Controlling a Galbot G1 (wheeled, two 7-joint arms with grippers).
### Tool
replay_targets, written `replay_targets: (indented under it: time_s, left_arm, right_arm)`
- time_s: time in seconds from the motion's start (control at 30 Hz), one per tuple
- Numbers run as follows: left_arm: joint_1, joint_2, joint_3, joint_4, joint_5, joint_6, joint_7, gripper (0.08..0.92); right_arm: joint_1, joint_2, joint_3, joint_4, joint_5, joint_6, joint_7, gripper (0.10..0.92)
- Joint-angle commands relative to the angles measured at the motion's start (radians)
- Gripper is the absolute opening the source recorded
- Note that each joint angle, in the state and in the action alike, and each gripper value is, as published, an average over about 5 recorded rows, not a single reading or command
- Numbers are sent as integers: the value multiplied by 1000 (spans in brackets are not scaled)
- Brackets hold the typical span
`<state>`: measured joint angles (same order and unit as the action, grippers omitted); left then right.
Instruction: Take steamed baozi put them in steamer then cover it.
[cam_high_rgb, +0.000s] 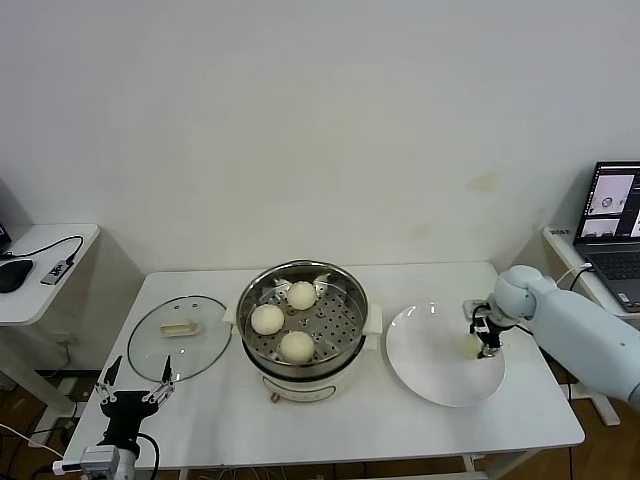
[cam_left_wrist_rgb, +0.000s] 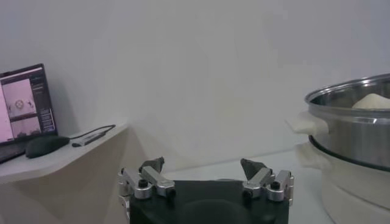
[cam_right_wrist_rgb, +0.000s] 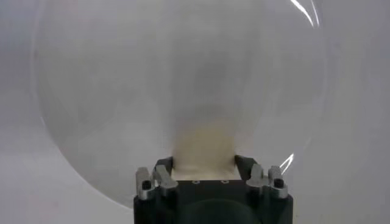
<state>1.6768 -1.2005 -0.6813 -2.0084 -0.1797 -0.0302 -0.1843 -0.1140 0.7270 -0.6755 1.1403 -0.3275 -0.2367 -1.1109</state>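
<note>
Bright even light — right wrist view blurred, plate (cam_right_wrist_rgb: 183, 79) glare.

White rounded table (cam_high_rgb: 400, 430) carries three things in a row. Steel steamer (cam_high_rgb: 302, 375) on a white base sits mid-table. Clear glass lid (cam_high_rgb: 180, 337) with cream handle lies flat just beside the steamer, on its left. Flat white plate (cam_high_rgb: 430, 375) lies near the steamer on its right, not touching it.
</note>
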Motion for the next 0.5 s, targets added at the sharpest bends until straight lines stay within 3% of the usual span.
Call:
replay_targets:
  time_s: [0.03, 0.5]
  left_arm:
    - [1, 0, -1, -3, 0, 0, 0, 823]
    - [-6, 8, 8, -19, -3, 8, 1, 823]
  right_arm:
    - [46, -29, -34, 43, 37, -11, -18, 578]
    - [442, -132, -315, 241, 320, -100, -32, 527]
